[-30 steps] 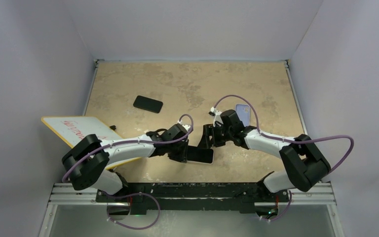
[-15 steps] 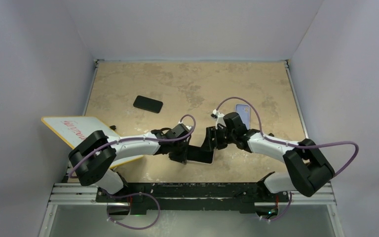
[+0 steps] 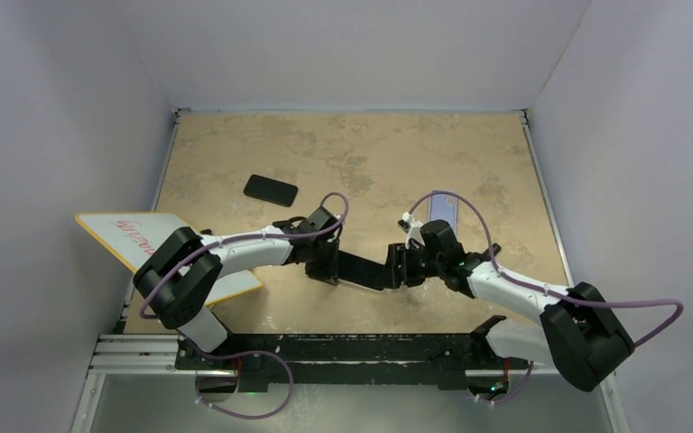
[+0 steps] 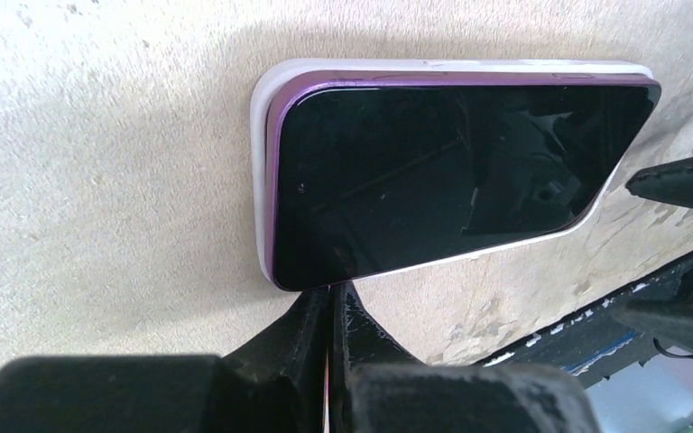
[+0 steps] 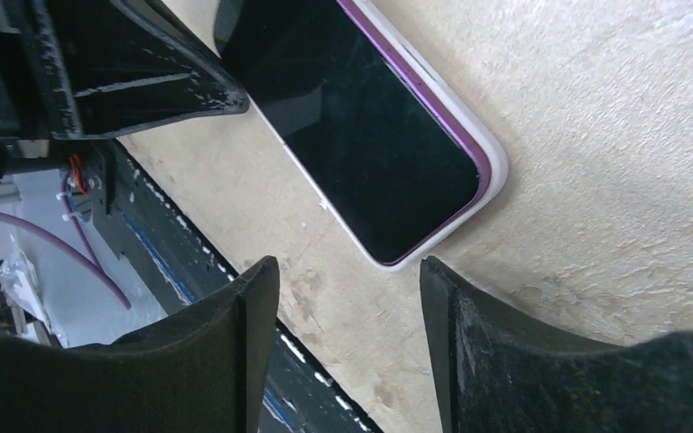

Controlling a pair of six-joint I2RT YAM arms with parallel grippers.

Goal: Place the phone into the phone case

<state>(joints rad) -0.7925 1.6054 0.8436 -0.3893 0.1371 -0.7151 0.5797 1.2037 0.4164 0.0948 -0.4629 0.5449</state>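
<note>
Wrist views showed me the phone [image 4: 442,171] lying in its white case [image 4: 259,180], indistinct from overhead; left jaws closed, right jaws parted.

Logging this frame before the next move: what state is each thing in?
phone: screen up, dark, lying in the case, purple edge showing inside the white rim.
case: flat, under the phone.
left gripper: shut, tips at the phone's edge.
right gripper: open, holding nothing.
black device: flat, apart, untouched.
</note>
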